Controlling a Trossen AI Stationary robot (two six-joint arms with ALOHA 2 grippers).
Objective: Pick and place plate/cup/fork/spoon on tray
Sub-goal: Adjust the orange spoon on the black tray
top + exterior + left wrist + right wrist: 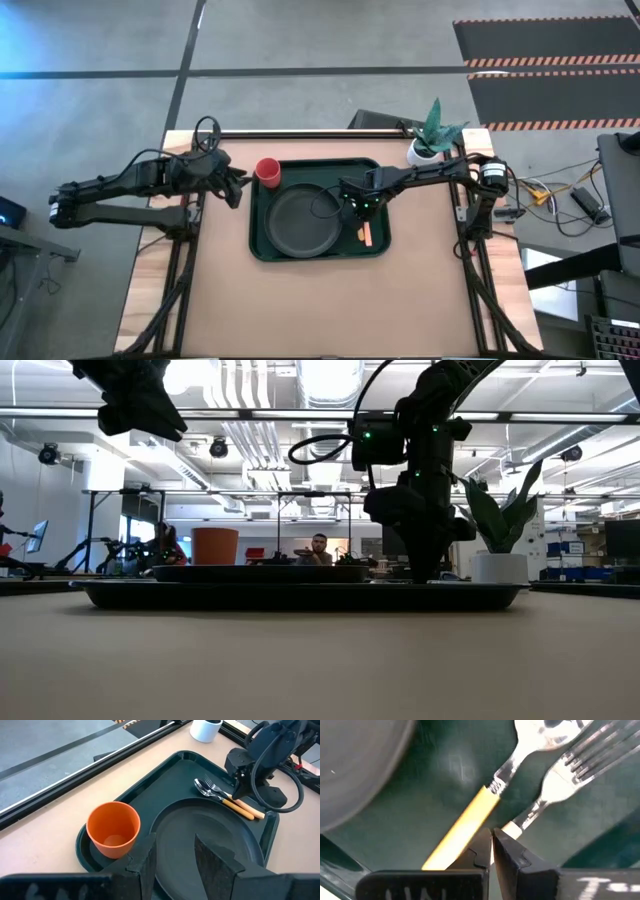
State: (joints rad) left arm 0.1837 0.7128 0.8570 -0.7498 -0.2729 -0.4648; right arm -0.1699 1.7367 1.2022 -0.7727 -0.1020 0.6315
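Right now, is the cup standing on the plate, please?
No, the cup stands on the tray beside the plate, at a corner.

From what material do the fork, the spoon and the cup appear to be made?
Fork and spoon: shiny silver heads with bright reflections, likely polished metal; matte orange handles, perhaps plastic. Cup: even, matte orange-red wall, probably plastic.

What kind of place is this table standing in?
Probably a robotics lab or workshop in an open industrial hall. The low view shows exposed ceiling ducts, other equipment stands and a seated person behind the table; the high view shows a concrete floor with striped hazard mats.
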